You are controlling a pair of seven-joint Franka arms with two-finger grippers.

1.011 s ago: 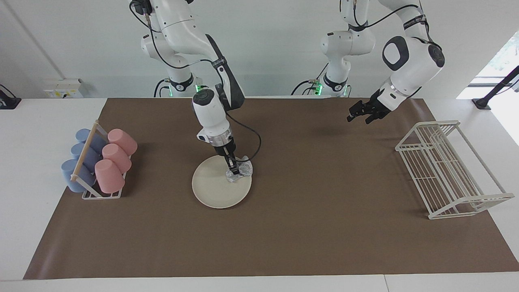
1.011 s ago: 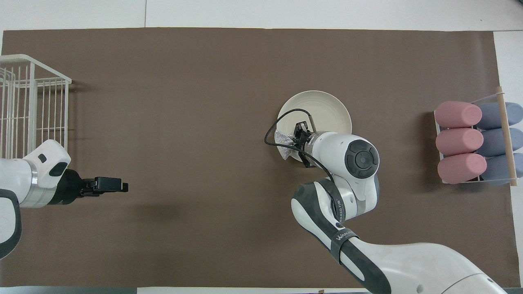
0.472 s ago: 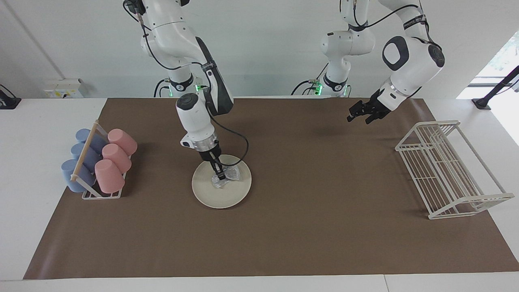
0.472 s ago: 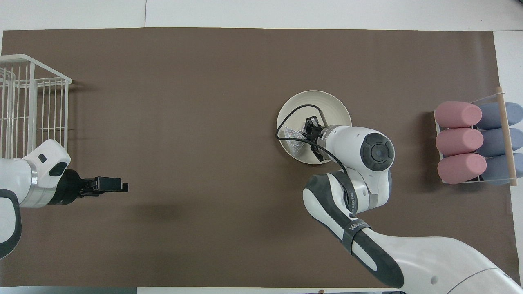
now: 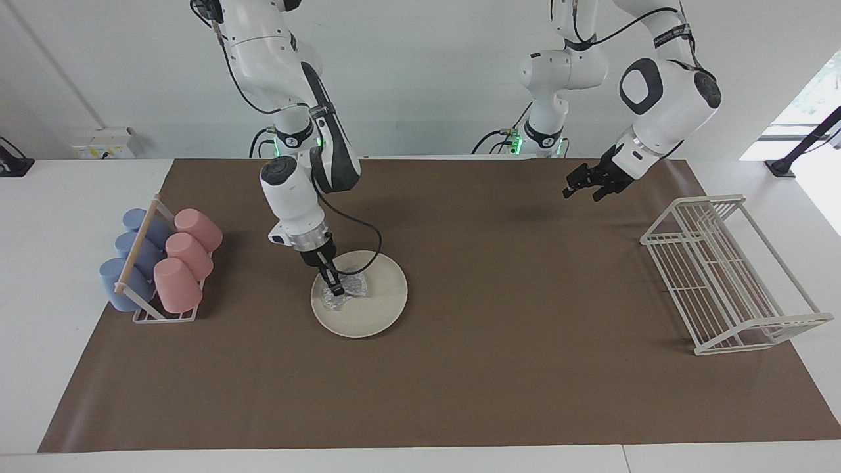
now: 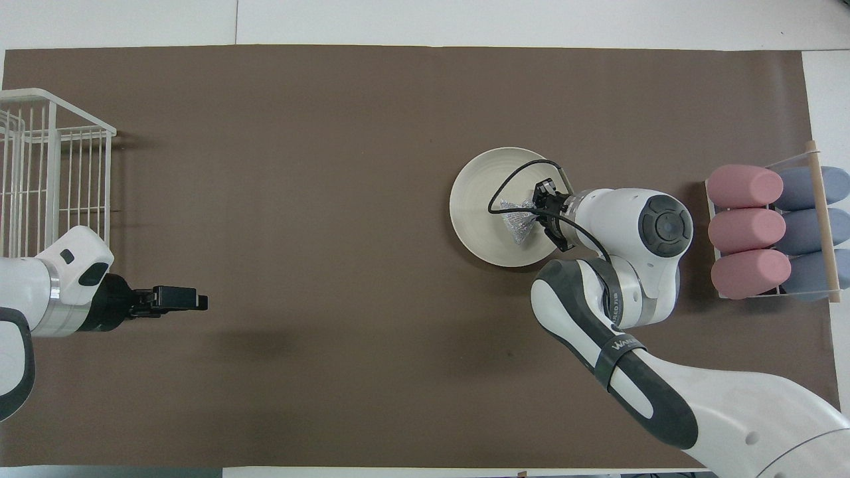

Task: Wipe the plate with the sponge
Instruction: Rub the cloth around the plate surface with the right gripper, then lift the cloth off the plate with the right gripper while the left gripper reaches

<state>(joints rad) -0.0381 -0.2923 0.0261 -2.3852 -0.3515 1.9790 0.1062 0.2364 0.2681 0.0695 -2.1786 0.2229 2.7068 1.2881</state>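
Note:
The cream-white plate (image 5: 376, 303) lies on the brown mat, toward the right arm's end of the table; it also shows in the overhead view (image 6: 477, 199). My right gripper (image 5: 336, 290) points down and is shut on the silvery speckled sponge (image 5: 348, 286), pressing it on the plate's half toward the right arm's end. In the overhead view the sponge (image 6: 515, 219) is held in the right gripper (image 6: 535, 211). My left gripper (image 5: 579, 191) waits raised over the mat near the wire rack, and shows in the overhead view (image 6: 196, 302).
A wire holder with pink cups (image 5: 184, 253) and blue cups (image 5: 131, 259) lying in it stands at the right arm's end. A white wire rack (image 5: 723, 276) stands at the left arm's end. The brown mat (image 5: 499, 368) covers the table.
My right gripper has dragged the sponge across the plate, from the rim toward the left arm's end to the half toward the right arm's end. The left arm has not moved.

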